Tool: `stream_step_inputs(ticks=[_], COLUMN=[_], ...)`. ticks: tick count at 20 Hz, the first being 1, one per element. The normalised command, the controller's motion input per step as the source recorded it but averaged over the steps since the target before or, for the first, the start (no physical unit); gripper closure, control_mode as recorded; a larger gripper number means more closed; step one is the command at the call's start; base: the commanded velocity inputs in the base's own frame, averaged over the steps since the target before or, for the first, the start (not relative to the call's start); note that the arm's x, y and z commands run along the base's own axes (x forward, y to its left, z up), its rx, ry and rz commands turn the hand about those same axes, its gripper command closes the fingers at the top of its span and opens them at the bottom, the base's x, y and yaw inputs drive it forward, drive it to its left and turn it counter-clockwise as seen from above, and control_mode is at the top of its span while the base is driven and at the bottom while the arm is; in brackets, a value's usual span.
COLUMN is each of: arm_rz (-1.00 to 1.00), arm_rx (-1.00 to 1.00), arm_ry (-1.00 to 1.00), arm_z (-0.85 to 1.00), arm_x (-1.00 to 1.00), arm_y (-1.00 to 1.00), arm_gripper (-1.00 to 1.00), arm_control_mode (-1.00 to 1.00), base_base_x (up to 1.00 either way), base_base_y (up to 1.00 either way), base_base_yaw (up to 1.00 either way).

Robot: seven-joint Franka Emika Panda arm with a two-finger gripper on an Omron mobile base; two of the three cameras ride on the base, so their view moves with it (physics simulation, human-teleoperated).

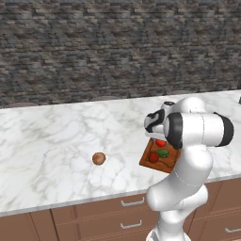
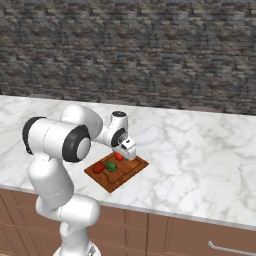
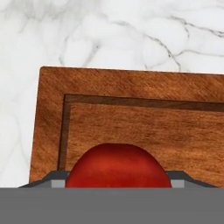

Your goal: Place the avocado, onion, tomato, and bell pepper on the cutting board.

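Hovering over the cutting board, our gripper is hanging just above a red vegetable at the board's far side. We cannot say whether that one is the tomato or the bell pepper. In the hand view its red dome is sitting between our two finger tips, with the jaws standing wide on either side of it (whether they are touching it we cannot tell). A second red vegetable and the dark green avocado are lying on the board too, just beside each other. The onion is sitting alone on the white marble surface, well apart from the board, off to its left in the left base view.
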Motion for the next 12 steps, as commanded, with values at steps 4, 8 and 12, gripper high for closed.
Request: stream_step_inputs(ticks=[4, 8, 12], arm_rz=[0.00, 0.00, 0.00], arm_rx=[0.00, 0.00, 0.00], arm_ry=[0.06, 0.04, 0.00], arm_z=[-0.23, -0.22, -0.02], arm_x=[0.00, 0.00, -0.06], arm_y=[0.11, 0.10, 0.03], arm_gripper=[1.00, -1.00, -1.00], arm_control_mode=[-1.00, -1.00, -1.00], base_base_x=[0.00, 0.00, 0.00], base_base_y=[0.00, 0.00, 0.00], base_base_yaw=[0.00, 0.00, 0.00])
